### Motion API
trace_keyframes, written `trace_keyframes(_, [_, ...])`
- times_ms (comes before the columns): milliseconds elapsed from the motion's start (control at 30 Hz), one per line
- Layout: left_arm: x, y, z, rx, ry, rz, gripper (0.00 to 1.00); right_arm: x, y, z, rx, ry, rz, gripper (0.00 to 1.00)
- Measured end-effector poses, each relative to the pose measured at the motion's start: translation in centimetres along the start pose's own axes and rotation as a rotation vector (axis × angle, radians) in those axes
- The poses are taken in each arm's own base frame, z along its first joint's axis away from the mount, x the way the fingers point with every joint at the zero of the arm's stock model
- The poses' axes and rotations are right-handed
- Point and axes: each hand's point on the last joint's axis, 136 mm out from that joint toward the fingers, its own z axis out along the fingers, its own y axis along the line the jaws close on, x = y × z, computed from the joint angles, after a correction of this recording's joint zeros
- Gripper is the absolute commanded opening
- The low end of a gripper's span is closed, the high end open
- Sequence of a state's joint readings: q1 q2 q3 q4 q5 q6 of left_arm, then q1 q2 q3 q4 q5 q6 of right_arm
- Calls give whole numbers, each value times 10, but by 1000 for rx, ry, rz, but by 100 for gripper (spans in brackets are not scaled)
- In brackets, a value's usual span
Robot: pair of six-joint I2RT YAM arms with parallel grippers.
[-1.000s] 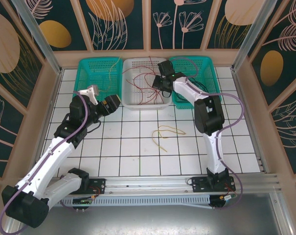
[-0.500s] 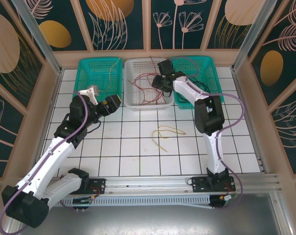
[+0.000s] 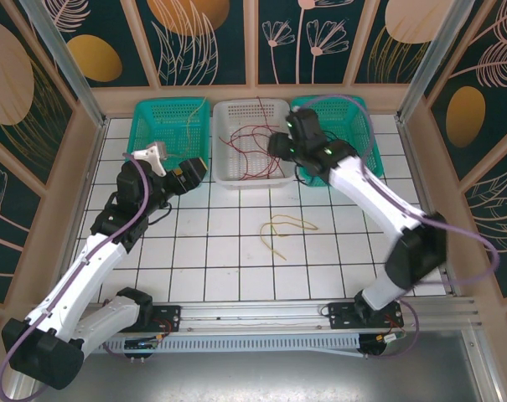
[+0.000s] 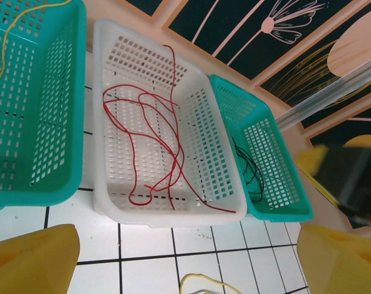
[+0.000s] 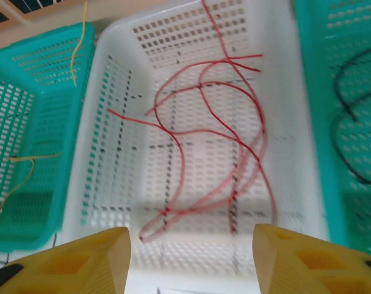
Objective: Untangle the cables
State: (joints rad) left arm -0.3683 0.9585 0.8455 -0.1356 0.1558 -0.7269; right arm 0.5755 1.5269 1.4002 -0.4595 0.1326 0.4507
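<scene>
Though looped, red cables (image 3: 250, 144) in basket (image 3: 250, 181)

No text, label, brand name, number or sign can be read on any surface in these views.
</scene>
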Motion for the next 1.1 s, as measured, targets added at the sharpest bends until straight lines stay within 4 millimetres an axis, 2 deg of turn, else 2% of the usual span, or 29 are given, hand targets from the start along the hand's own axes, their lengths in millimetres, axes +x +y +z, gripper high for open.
trace_keyframes(33, [0, 0, 1, 1, 0, 0, 88, 6, -11, -8, 9, -1, 9, 54])
trace_keyframes(100, [1, 1, 3, -3, 3, -1, 86, 20, -49, -17, 65, 10, 45, 55])
trace_keyframes(233, [3, 11, 9, -47, 9, -7, 85, 38, -124, -16, 208, 52, 140, 61])
trace_keyframes(300, [4, 15, 11, -63, 9, -15, 85, 32, -156, -19, 257, 48, 199, 62])
trace_keyframes(433, [5, 15, 12, -60, 13, -33, 84, 1, -223, -31, 357, -14, 321, 65])
trace_keyframes(567, [19, 21, 17, -52, 54, -61, 80, -32, -269, -24, 422, -71, 386, 67])
trace_keyframes(633, [32, 27, 21, -57, 91, -75, 80, -37, -292, -16, 451, -79, 417, 67])
trace_keyframes(767, [50, 38, 22, -87, 143, -83, 83, -31, -339, 1, 498, -59, 486, 70])
trace_keyframes(900, [45, 37, 13, -95, 122, -71, 85, -23, -362, 20, 491, -19, 509, 71])
trace_keyframes(1000, [41, 34, 10, -94, 107, -66, 84, -22, -362, 39, 450, 15, 493, 71])
trace_keyframes(1100, [38, 32, 11, -91, 106, -66, 84, -22, -355, 49, 408, 34, 475, 71])
